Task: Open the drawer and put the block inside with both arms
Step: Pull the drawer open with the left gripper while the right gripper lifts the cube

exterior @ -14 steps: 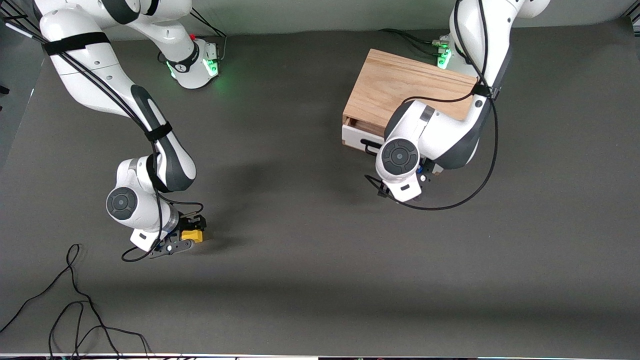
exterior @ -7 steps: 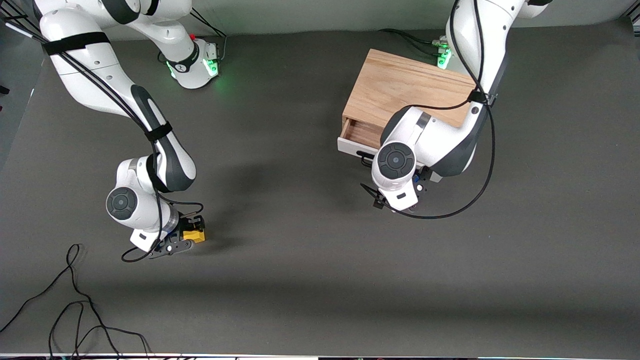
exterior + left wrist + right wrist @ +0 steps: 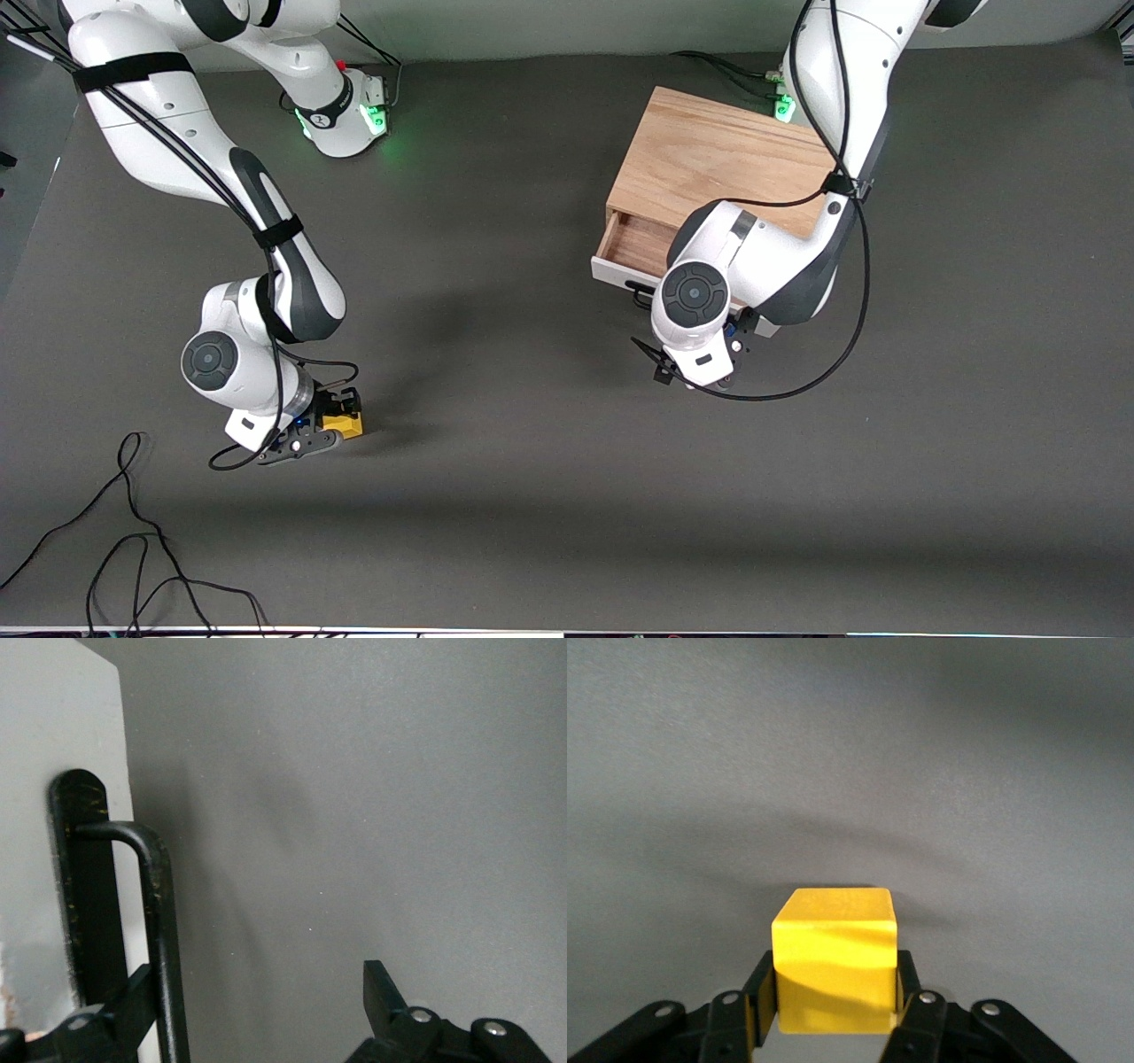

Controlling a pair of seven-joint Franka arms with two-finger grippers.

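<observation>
The oak cabinet (image 3: 709, 151) stands at the left arm's end of the table. Its white-fronted drawer (image 3: 611, 273) is pulled partly out and shows its wood interior (image 3: 640, 244). My left gripper (image 3: 257, 997) is open in front of the drawer. One finger (image 3: 133, 1001) is hooked between the black bar handle (image 3: 159, 930) and the white front (image 3: 53, 744). In the front view the left wrist (image 3: 695, 297) hides it. My right gripper (image 3: 330, 428) is shut on the yellow block (image 3: 344, 425) low at the table, toward the right arm's end. The block (image 3: 833, 970) sits between the fingers (image 3: 764, 979).
Loose black cables (image 3: 133, 532) lie on the table nearest the front camera at the right arm's end. The left arm's cable loop (image 3: 797, 381) hangs by the drawer. The green-lit bases (image 3: 354, 115) stand at the table's edge farthest from the front camera.
The drawer has slid farther out toward the front camera, with my left gripper moving along on the handle. My right gripper with the block has shifted slightly toward the front camera.
</observation>
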